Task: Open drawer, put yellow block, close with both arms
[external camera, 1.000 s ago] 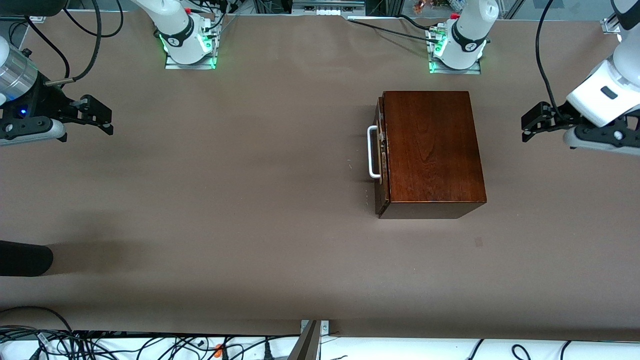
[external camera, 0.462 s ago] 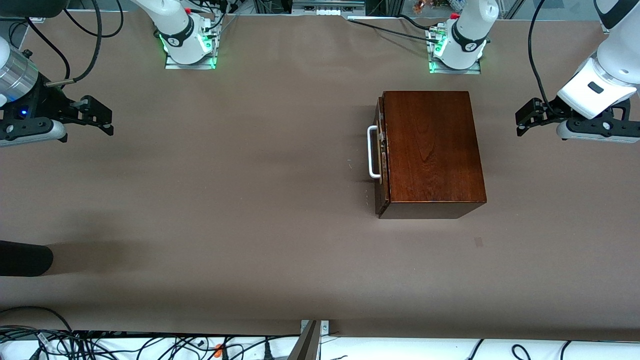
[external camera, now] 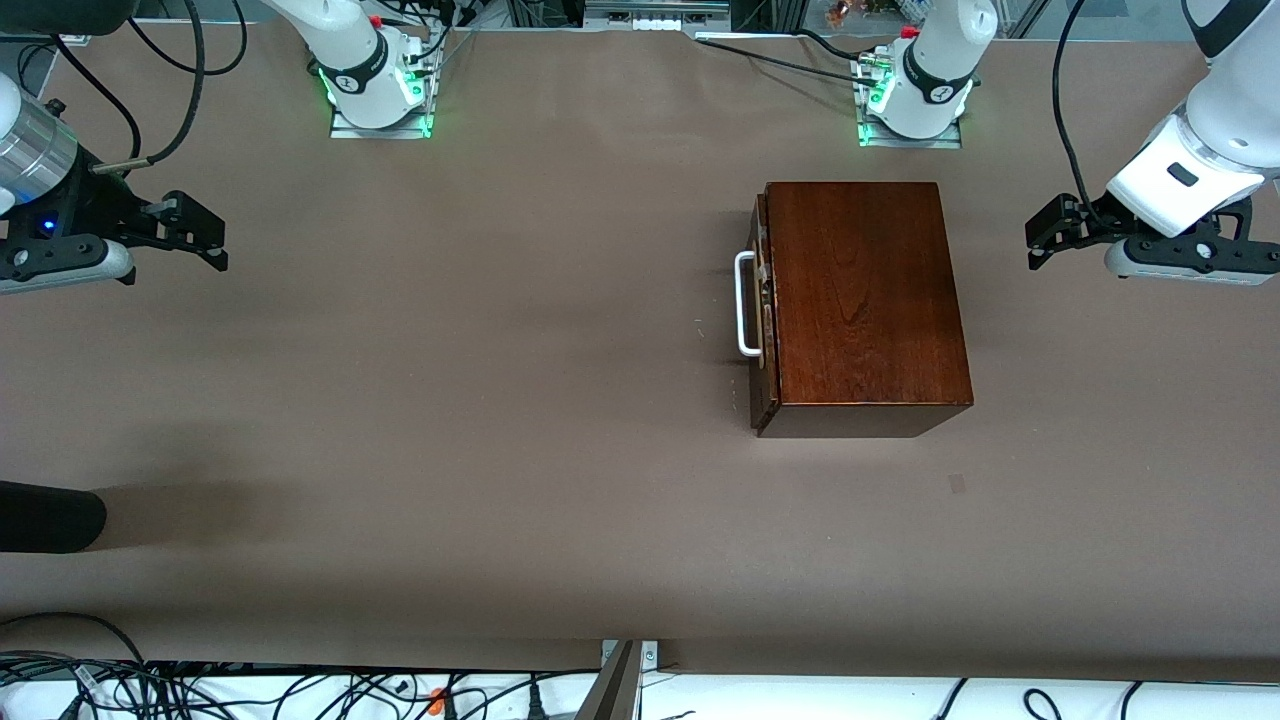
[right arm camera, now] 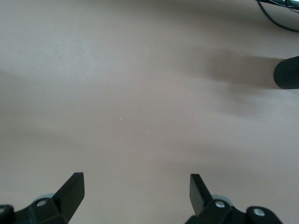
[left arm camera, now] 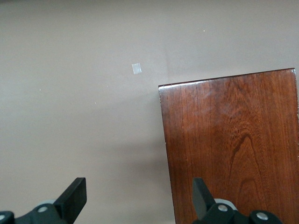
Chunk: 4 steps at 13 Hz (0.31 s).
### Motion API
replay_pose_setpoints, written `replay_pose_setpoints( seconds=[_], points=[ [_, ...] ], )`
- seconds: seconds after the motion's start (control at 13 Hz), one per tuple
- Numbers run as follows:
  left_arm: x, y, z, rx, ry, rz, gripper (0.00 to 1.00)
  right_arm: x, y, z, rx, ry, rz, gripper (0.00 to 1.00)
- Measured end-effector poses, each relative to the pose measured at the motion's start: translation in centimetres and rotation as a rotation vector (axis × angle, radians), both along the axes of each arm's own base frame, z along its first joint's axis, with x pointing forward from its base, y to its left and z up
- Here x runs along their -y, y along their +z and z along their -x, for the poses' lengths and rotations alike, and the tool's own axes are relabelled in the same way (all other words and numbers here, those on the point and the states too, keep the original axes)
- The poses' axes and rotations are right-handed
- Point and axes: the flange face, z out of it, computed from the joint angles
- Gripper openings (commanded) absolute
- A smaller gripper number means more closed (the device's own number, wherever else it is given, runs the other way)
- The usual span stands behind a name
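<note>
My left gripper (external camera: pixel 1042 232) has crept toward the wooden box (external camera: pixel 860 300), jaws spread and empty like my waiting right gripper (external camera: pixel 205 232) well away from it; the drawer (external camera: pixel 760 310) sits shut in that box, no yellow block visible, everything remains.

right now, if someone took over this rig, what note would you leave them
Left claw: open, empty, up over the table at the left arm's end, beside the wooden box.
Right claw: open, empty, over the table at the right arm's end, waiting.
Drawer: shut, its white handle facing the right arm's end.
Yellow block: not in any view.
Done: nothing that shows.
Left: open the drawer, find and put in the block, close it with both arms.
</note>
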Motion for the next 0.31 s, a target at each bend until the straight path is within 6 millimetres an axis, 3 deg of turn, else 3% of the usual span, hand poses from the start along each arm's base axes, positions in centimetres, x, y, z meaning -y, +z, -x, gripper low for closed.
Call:
replay_pose_setpoints(
  seconds=[0.31],
  points=[
    [0.51,0.16,-0.07,0.004,-0.009,0.000,1.00,-0.28,0.00,0.02,0.000,0.005,0.000,1.00]
  ],
)
